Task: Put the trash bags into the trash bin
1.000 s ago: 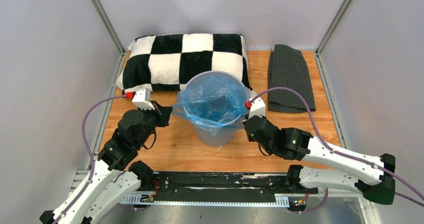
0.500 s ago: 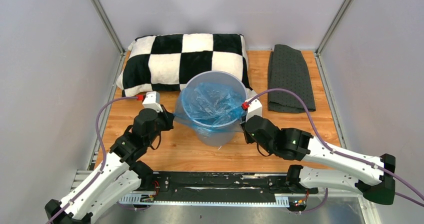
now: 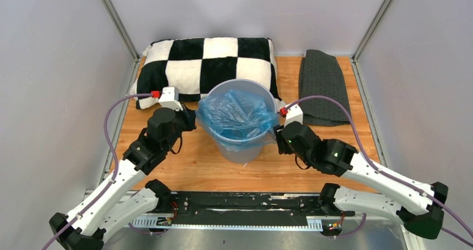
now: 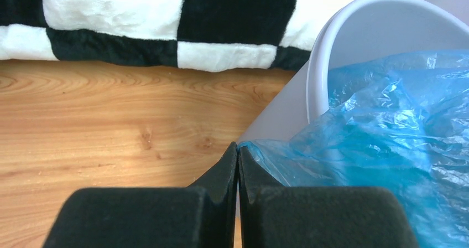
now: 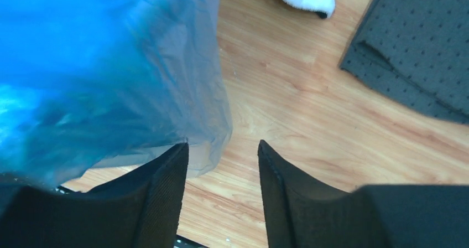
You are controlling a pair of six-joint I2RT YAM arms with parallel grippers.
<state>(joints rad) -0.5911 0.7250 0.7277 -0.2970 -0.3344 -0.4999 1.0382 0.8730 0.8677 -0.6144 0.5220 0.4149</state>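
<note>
The light-grey trash bin (image 3: 244, 149) stands mid-table, and the crinkly light-blue trash bag (image 3: 237, 115) is bunched inside it, with its edge draped over the near rim. My left gripper (image 3: 193, 119) is at the bin's left rim. In the left wrist view it (image 4: 238, 148) is shut on the edge of the bag (image 4: 387, 137), just outside the bin wall (image 4: 316, 76). My right gripper (image 3: 277, 130) is at the bin's right side. The right wrist view shows it (image 5: 223, 151) open, the bag (image 5: 83, 82) hanging against its left finger (image 5: 168, 176), nothing between the jaws.
A black-and-white checkered pillow (image 3: 206, 66) lies right behind the bin. A dark grey dotted mat (image 3: 323, 87) lies folded at the back right. Bare wooden tabletop (image 3: 195, 166) lies in front of the bin, and grey walls close in both sides.
My right gripper has opened and let go of the bag's right edge. My left gripper has moved in toward the bin, and the bag has gone from stretched wide to bunched inside.
</note>
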